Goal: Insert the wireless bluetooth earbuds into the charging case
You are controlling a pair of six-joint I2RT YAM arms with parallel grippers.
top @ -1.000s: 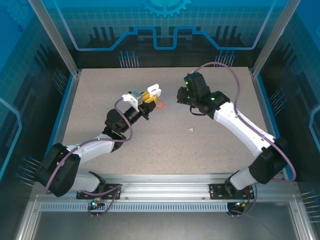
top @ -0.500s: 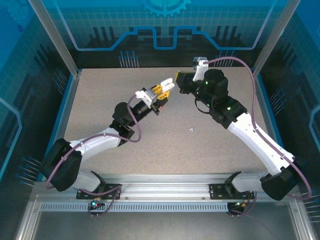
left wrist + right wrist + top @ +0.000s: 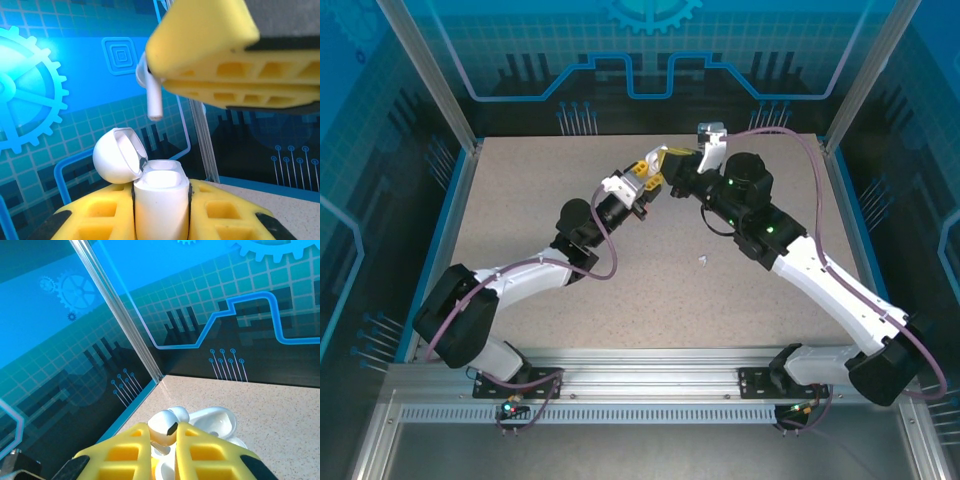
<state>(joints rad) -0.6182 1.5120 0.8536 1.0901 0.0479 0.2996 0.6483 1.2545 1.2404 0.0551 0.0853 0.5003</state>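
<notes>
Holding an earbud over its open case, both lifted clear of the tabletop [image 3: 520,200].
Our left pincer [image 3: 652,174] is pressed onto the white charging case [image 3: 161,200], whose lid is hinged back. Our right pincer [image 3: 164,434] pinches a white earbud [image 3: 154,97] just above the case, stem pointing down, not yet touching. We judge the stem should line up over an open well, then descend straight and slowly, and the right pincer should release only once the bud seats.

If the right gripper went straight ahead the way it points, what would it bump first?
Probably the open white charging case, held in the left gripper just ahead of the right gripper. The white earbud it carries would touch first, though the gap is hard to judge.
</notes>
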